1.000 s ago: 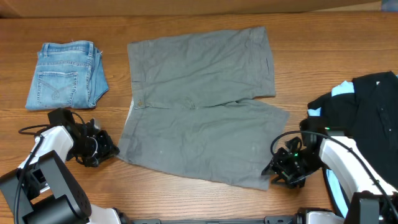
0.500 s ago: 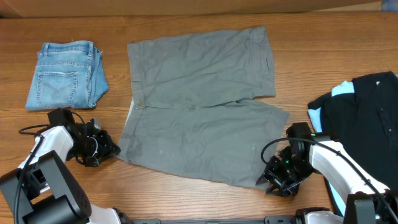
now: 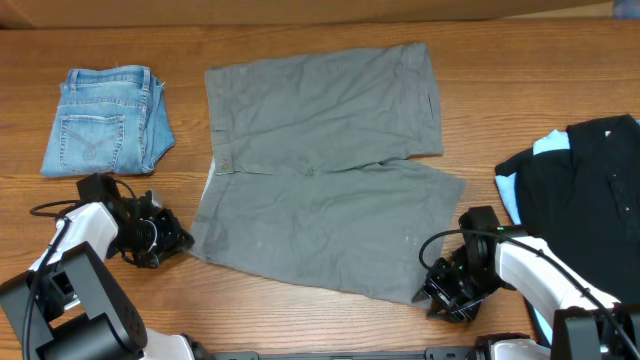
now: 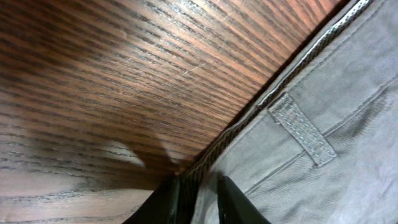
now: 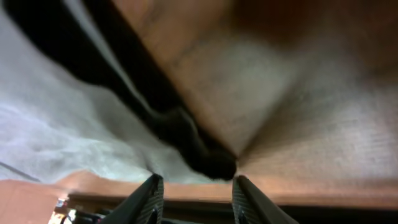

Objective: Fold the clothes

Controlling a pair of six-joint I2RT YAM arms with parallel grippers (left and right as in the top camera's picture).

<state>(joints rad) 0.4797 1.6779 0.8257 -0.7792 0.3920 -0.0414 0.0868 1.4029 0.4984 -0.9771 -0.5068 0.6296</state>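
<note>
The clothes, a pair of grey-khaki shorts (image 3: 320,150), lie spread flat mid-table with the waistband at the left and the legs to the right. My left gripper (image 3: 180,240) sits low at the waistband's near corner. In the left wrist view its jaws (image 4: 199,202) stand narrowly open astride the waistband edge (image 4: 249,124), one finger over wood and one over cloth. My right gripper (image 3: 435,298) is at the near leg's hem corner. Its jaws (image 5: 196,199) are open with nothing between them, and the grey hem (image 5: 56,124) lies just ahead.
Folded blue denim shorts (image 3: 105,120) lie at the far left. A pile of black and light-blue garments (image 3: 585,190) sits at the right edge, close behind the right arm. The table's front edge runs just behind the right gripper.
The right gripper has moved toward the front edge and a little left, down to the hem corner. The left arm has stayed put and its jaws have widened slightly.
</note>
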